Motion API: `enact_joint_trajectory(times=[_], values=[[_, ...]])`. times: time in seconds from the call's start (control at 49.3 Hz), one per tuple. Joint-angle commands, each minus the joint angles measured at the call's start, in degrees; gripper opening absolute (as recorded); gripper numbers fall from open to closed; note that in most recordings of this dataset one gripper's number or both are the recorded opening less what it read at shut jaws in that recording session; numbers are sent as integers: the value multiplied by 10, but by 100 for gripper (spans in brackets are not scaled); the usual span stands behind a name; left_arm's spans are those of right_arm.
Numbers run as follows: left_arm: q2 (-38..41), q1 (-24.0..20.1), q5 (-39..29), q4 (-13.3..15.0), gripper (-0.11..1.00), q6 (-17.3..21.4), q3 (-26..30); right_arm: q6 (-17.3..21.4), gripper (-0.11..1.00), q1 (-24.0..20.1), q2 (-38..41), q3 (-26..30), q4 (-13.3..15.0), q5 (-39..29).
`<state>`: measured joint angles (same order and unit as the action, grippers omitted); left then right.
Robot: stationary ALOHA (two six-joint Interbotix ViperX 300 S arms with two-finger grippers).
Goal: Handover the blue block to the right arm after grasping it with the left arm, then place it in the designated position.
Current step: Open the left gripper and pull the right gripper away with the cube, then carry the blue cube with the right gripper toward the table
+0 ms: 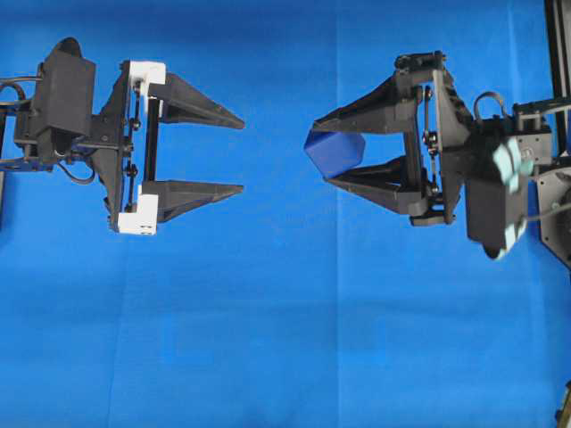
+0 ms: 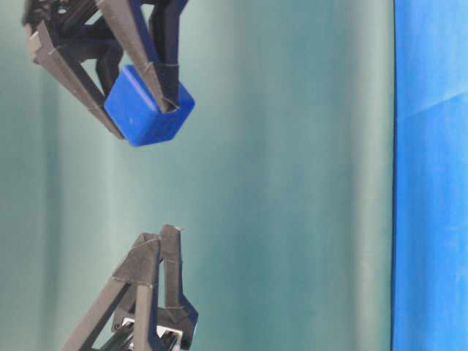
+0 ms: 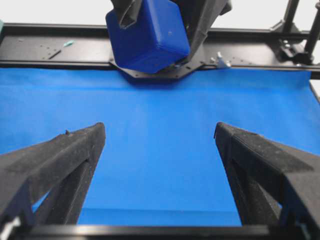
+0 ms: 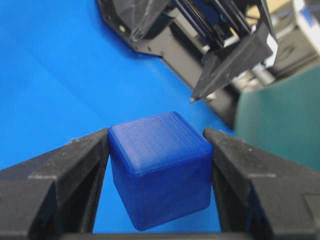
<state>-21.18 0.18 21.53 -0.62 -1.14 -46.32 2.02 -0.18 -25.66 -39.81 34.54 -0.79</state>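
Note:
The blue block [image 1: 337, 152] hangs in the air above the blue cloth [image 1: 268, 339], pinched between the two black fingers of my right gripper [image 1: 321, 152]. In the right wrist view the block [image 4: 160, 170] fills the gap between the fingers, both touching its sides. My left gripper [image 1: 242, 153], with white brackets, stands open a short way to the block's left, its tips pointing at it, nothing between them. The left wrist view shows the open gripper [image 3: 159, 127] with the block [image 3: 150, 35] ahead and above. From table level the block [image 2: 148, 108] is clear of the left fingertips [image 2: 170, 232].
A black frame rail [image 3: 50, 47] runs along the cloth's far edge. A black upright post [image 1: 558, 53] stands at the right side. A teal backdrop [image 2: 292, 183] hangs behind the arms.

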Motion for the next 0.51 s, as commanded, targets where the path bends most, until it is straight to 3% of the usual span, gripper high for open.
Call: enact_joint_trajectory(times=[0.0, 0.142, 0.243, 0.487], values=[[-9, 2, 4, -2, 93, 1, 7, 54, 52, -2, -10, 11, -3, 1], [-9, 2, 3, -2, 93, 1, 7, 178, 52, -2, -15, 11, -3, 1], [-9, 2, 3, -2, 93, 1, 8, 243, 52, -2, -18, 11, -3, 1], [-7, 2, 3, -2, 93, 1, 9, 339, 52, -2, -18, 11, -3, 1]])
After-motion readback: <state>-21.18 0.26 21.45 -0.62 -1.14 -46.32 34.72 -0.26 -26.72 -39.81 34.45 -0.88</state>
